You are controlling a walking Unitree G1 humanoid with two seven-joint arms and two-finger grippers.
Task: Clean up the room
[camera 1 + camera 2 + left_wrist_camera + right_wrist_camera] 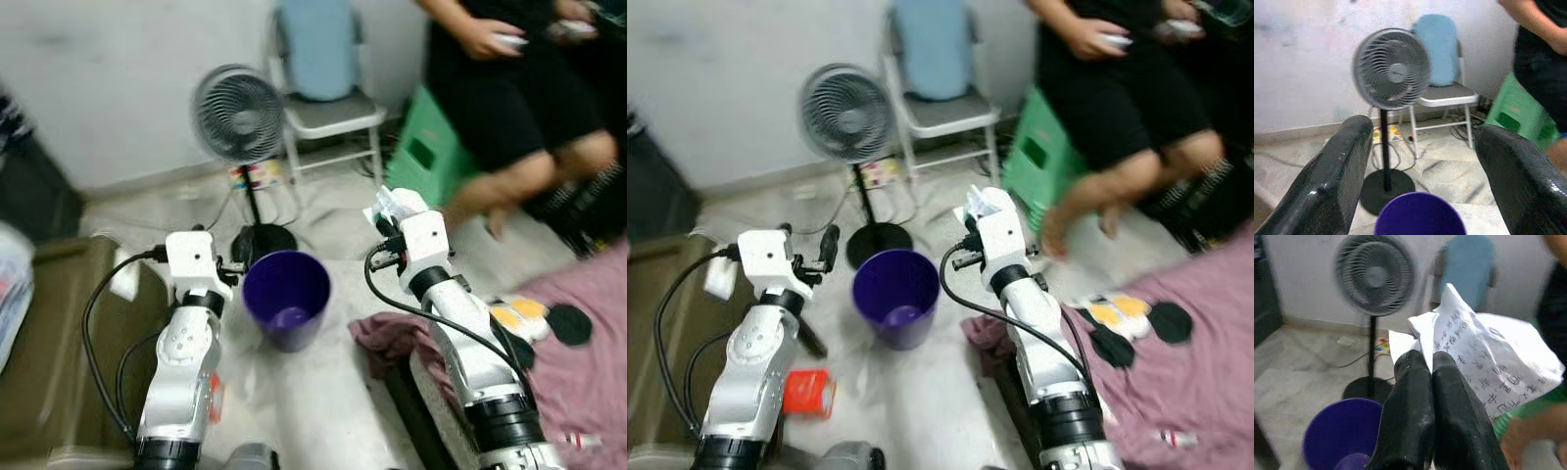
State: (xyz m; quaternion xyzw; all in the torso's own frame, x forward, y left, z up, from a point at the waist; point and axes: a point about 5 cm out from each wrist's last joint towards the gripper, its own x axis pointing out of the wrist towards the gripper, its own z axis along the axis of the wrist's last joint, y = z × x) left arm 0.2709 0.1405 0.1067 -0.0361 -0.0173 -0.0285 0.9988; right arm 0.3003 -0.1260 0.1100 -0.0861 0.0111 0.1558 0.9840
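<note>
Clearly the right gripper [392,208] has its jaws pressed together on a crumpled paper [400,201], up off the floor and to the right of the purple bin [286,294], which stands between the two arms. A sheet like that looks light, limp and easy to tear, so a pinch at a bunched fold should hold best. A person [509,88] sits well past those jaws, on a green stool [423,152].

From the right eye, the left gripper [828,245] sits just beside the bin's rim, with a fan [847,117] and a chair [936,108] beyond.

Along the left wrist, its jaws are spread wide with nothing between them; the bin lies just under the gap, the fan's base ahead.

Along the right wrist, the paper [1488,362] sticks out past the shut fingertips (writing on it shows), and the bin [1342,435] sits below and to one side. Nothing solid seems to stand between paper and bin.
</note>
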